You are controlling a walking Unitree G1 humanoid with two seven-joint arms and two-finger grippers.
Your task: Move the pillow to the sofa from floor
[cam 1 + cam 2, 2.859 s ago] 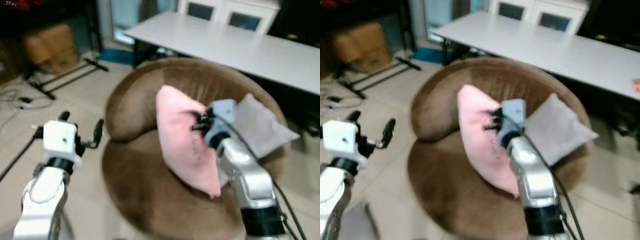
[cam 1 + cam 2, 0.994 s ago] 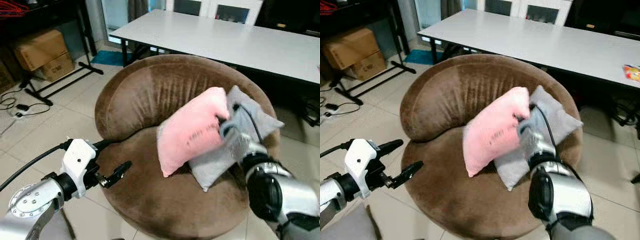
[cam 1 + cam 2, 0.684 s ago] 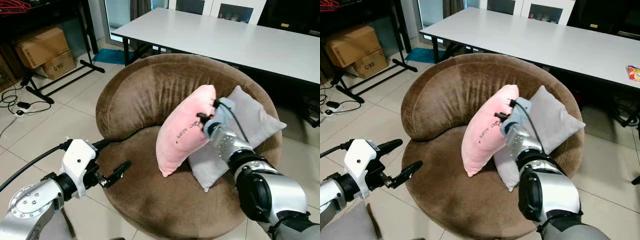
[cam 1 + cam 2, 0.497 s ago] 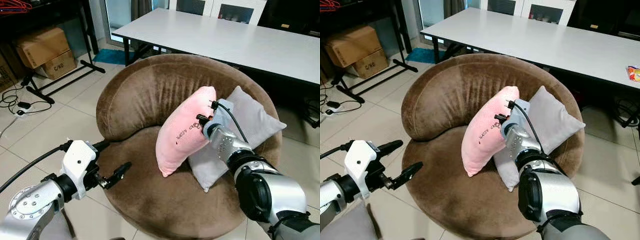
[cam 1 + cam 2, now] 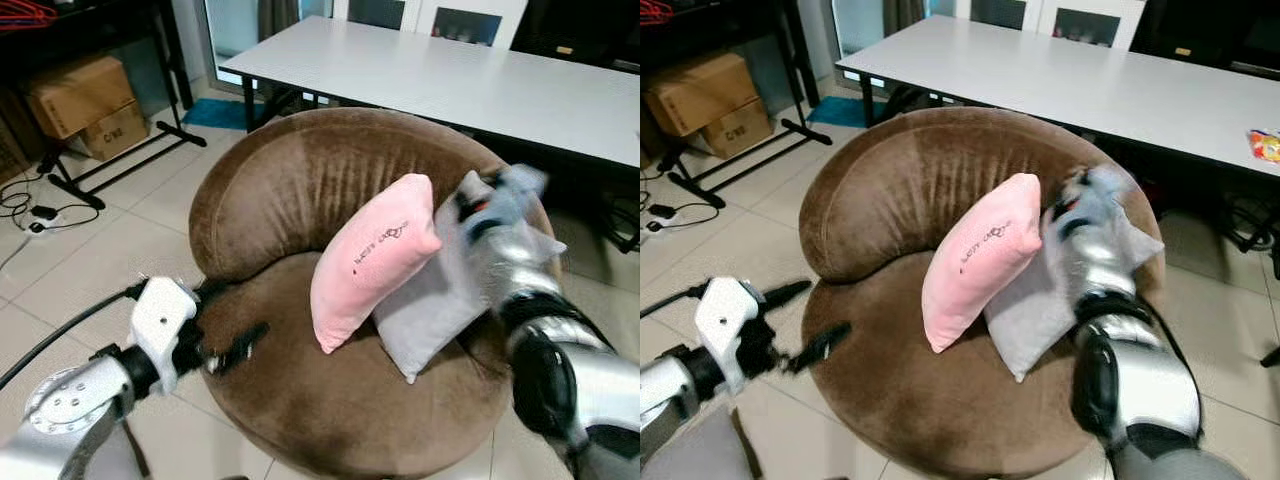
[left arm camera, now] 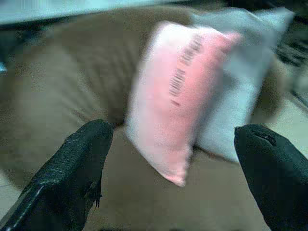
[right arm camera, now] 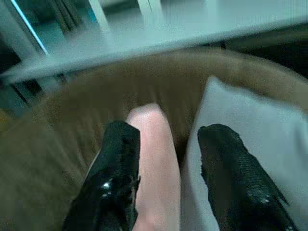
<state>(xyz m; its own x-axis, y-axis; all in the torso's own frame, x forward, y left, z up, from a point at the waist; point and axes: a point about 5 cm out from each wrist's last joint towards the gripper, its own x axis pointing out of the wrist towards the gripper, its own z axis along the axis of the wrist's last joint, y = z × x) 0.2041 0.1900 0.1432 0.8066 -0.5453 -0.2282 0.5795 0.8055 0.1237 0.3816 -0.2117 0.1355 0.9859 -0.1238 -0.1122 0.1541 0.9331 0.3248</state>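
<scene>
Pink pillow (image 5: 372, 258) w/ dark lettering stands tilted on the brown round sofa (image 5: 300, 190), leaning on a grey cushion (image 5: 430, 300) that it partly hides. Right gripper (image 7: 168, 159) is motion-blurred in the eye views, prob. just off the pillow's top, fingers apart, holding nothing. Left gripper (image 6: 173, 168) hangs low by the sofa's front edge, fingers spread wide, pointing at the pillow.

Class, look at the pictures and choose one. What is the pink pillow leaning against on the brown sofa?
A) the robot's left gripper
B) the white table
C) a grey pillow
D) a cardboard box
C: the pink pillow stands on the brown sofa seat, propped against the grey pillow beside it.
</scene>
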